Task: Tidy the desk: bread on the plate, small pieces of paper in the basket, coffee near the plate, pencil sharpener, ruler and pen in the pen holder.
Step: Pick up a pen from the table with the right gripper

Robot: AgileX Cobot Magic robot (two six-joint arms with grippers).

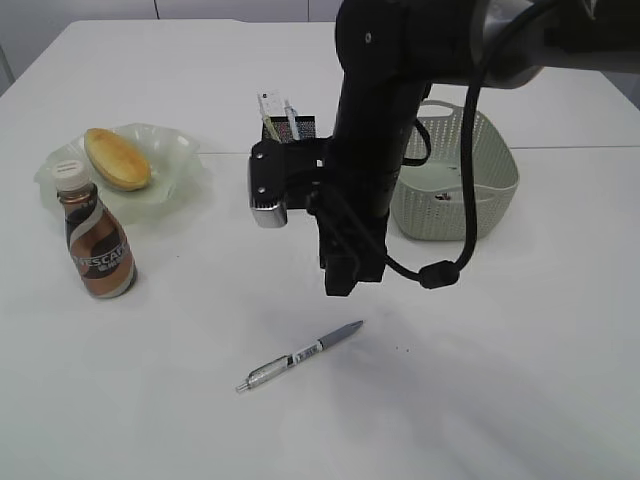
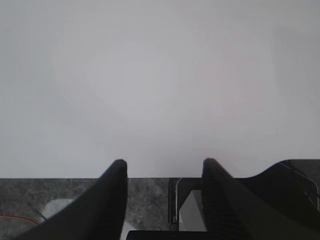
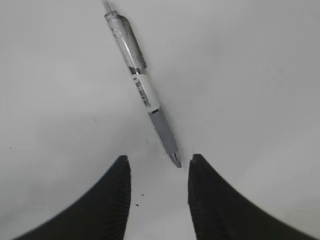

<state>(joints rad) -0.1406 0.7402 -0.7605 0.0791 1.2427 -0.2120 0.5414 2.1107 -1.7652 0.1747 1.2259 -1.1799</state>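
A grey and clear pen lies on the white table, front centre. My right gripper hangs open above and behind it. In the right wrist view the pen lies just ahead of the open jaws, its tip close to the right finger. Bread lies on the pale green plate at the left. A coffee bottle stands upright just in front of the plate. The black pen holder holds white items. My left gripper is open and empty over the table's edge.
A pale green woven basket stands at the right, behind my right arm. The right arm's black body and cable cover part of the pen holder and basket. The left wrist view shows bare white table and grey floor below its edge.
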